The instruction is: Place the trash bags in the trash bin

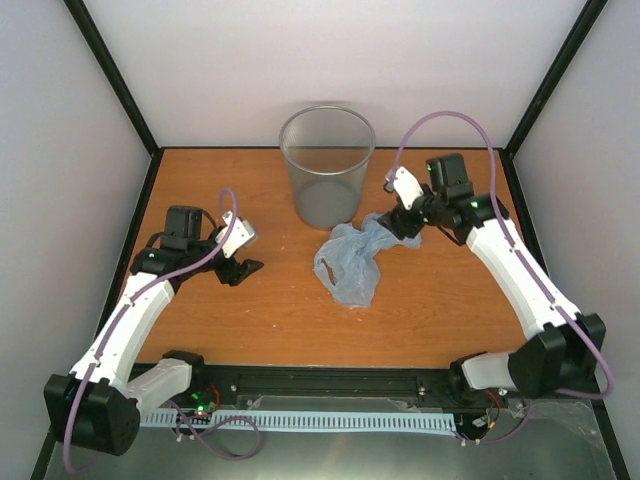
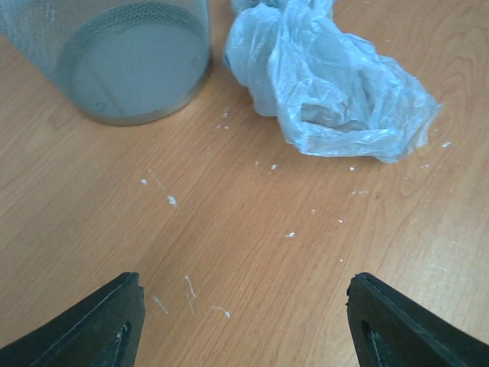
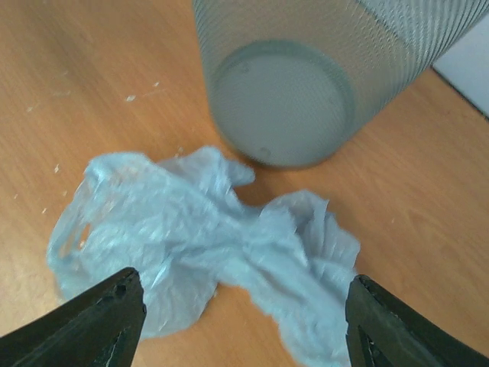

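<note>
The trash bin [image 1: 326, 165] is a round translucent grey basket standing upright at the back middle of the table; its base shows in the left wrist view [image 2: 130, 65] and the right wrist view [image 3: 294, 84]. A crumpled pale blue trash bag [image 1: 350, 258] lies on the table in front of it, also in the left wrist view [image 2: 328, 84] and the right wrist view [image 3: 206, 245]. My right gripper [image 1: 398, 226] is open, jaws wide, just over the bag's right end. My left gripper [image 1: 243, 268] is open and empty, left of the bag, above bare table.
The wooden table [image 1: 260, 320] is walled by white panels on the left, back and right. Small white scraps lie scattered on the wood [image 2: 172, 200]. A black rail [image 1: 330, 382] runs along the near edge between the arm bases.
</note>
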`<state>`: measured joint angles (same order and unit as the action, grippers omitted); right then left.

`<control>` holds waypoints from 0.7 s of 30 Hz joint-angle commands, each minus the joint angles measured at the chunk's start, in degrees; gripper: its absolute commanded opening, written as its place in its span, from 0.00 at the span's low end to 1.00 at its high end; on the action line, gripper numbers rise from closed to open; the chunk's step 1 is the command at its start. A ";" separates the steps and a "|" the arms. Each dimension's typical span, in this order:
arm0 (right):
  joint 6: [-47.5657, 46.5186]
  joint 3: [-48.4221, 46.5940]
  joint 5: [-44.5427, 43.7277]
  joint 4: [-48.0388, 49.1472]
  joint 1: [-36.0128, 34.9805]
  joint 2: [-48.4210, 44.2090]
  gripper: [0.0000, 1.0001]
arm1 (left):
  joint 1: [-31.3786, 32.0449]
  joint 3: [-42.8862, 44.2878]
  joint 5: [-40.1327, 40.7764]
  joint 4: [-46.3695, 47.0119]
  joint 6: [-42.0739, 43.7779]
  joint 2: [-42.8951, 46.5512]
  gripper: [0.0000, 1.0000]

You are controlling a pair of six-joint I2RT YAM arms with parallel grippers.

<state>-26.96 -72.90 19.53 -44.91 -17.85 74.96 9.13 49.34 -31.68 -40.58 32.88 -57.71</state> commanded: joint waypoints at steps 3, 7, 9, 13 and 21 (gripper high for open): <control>2.38 -12.42 -0.70 5.66 -1.08 10.92 0.71 | 1.78 4.28 -2.99 -1.50 4.91 -1.43 0.76; 5.41 -19.49 -0.51 9.13 1.62 19.09 0.68 | 2.04 5.02 -2.82 -1.24 3.51 -1.00 0.78; 7.31 -23.06 -0.09 10.28 3.06 22.78 0.67 | 2.04 4.83 -2.35 -0.97 2.91 -0.16 0.79; 6.93 -28.85 -3.83 12.13 3.59 29.75 0.67 | 1.83 3.62 -1.67 -0.39 2.58 1.54 0.80; 7.39 -40.28 -5.45 14.43 5.37 42.82 0.68 | -0.66 3.43 -2.54 0.63 1.61 2.17 0.81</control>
<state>-20.97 -107.98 14.33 -33.10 -12.75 113.56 9.74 52.03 -32.84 -41.56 35.00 -56.23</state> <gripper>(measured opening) 0.672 0.811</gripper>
